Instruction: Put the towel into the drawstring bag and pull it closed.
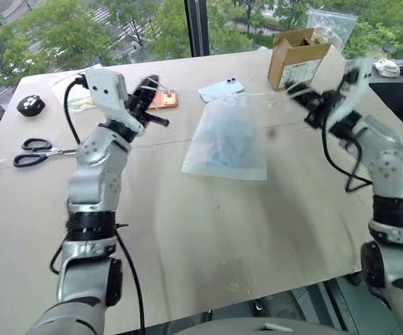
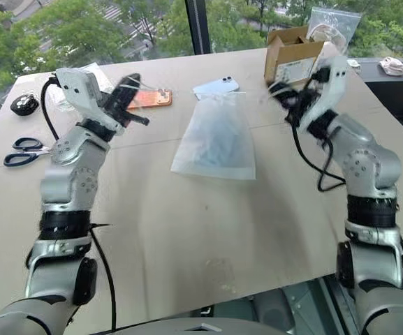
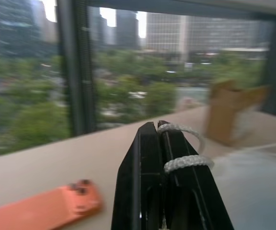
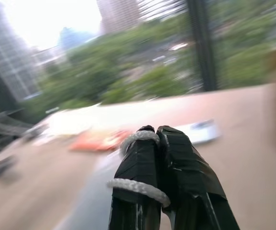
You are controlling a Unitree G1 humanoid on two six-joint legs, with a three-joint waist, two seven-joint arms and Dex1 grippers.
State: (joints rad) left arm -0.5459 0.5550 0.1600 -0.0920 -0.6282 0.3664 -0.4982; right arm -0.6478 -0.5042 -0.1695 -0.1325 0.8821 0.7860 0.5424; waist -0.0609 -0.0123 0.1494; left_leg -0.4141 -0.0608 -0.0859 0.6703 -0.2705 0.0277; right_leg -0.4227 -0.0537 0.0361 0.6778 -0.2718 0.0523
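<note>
My left gripper point(image 3: 160, 143) and right gripper point(image 4: 156, 139) each pinch a cord point(image 3: 185, 162), jaws pressed together; the drawstring bag point(image 1: 226, 139) lies between them, mouth away from me.

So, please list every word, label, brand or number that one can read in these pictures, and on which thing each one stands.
No text can be read with certainty.
Cardboard box: a white label with dark print on its front, too small to read.
Light blue phone: no writing visible.
Orange phone: no writing visible.
Drawstring bag: plain, no print.
Scissors: no marking visible.
</note>
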